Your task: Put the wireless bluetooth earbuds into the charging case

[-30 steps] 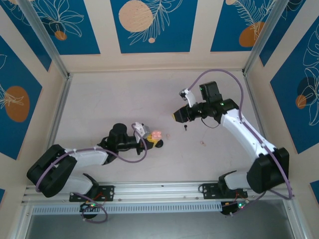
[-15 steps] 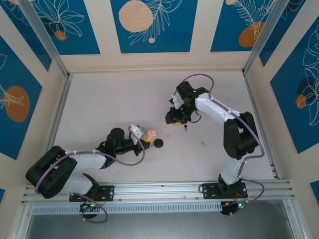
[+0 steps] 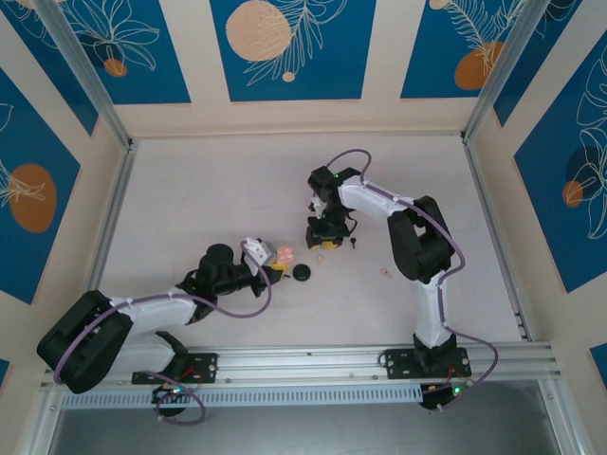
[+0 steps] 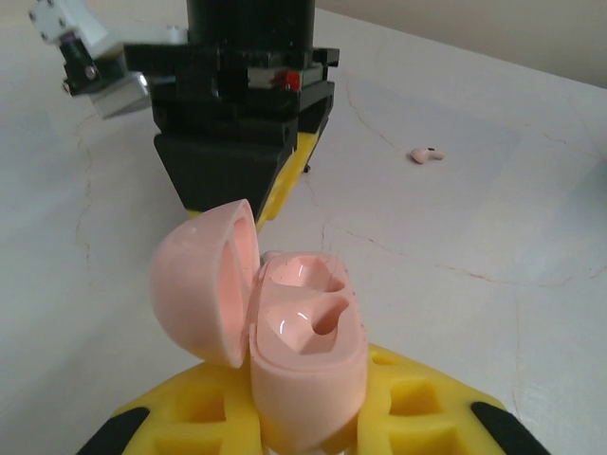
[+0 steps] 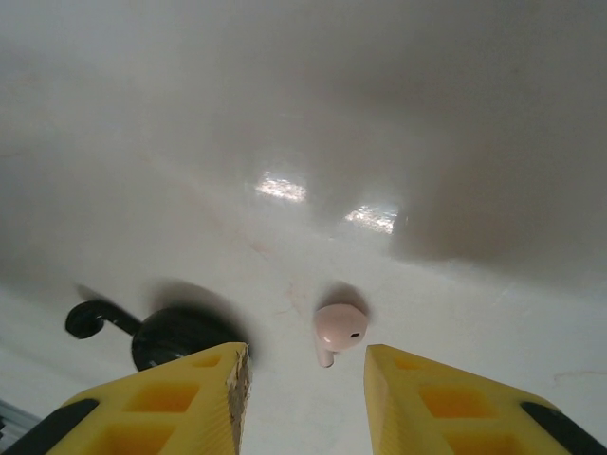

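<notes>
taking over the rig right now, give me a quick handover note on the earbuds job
Left gripper: shut on the pale pink clamshell charging case, whose lid is open.
Right gripper: open, with its yellow fingers either side of a small pale pink plastic earbud that lies on the white table. It is not gripped yet.
Second pale pink earbud: loose on the table, off to the side of the right gripper.
Done: case held and opened. Both wells look empty.
Left: grasp each earbud and seat it in the case.
</notes>
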### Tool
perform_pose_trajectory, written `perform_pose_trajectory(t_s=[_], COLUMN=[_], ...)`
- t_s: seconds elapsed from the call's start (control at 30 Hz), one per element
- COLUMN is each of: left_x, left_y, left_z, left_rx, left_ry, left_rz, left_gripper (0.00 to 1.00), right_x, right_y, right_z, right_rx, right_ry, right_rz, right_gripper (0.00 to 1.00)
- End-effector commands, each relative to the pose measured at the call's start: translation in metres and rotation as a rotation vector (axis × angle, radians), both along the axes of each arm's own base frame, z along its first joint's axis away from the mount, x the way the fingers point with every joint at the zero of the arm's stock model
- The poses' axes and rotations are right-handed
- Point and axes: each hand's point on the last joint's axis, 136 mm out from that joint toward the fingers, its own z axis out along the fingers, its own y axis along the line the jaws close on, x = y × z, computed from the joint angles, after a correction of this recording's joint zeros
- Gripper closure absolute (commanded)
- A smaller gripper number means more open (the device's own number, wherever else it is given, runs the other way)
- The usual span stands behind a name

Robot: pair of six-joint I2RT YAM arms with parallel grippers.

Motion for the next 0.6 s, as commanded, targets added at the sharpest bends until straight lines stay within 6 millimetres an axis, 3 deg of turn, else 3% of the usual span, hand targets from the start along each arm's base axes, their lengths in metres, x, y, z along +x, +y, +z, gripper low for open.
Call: perform_pose_trajectory(t_s=[0.0, 0.57], left_x=[0.001, -0.001], left_y=[0.005, 0.004], left_z=[-0.001, -0.003], left_rx=[0.017, 0.011], left_ry=[-0.009, 0.006], left_rz=[0.008, 0.000], left_gripper=[0.91, 0.91], right_x=[-0.005, -0.015], right_y=[-0.004, 0.000], right_z=[-0.004, -0.025], right_rx=[-0.048, -0.070], right_ry=[0.040, 0.088], right_rz=[-0.015, -0.005], right_gripper=[0.63, 0.65])
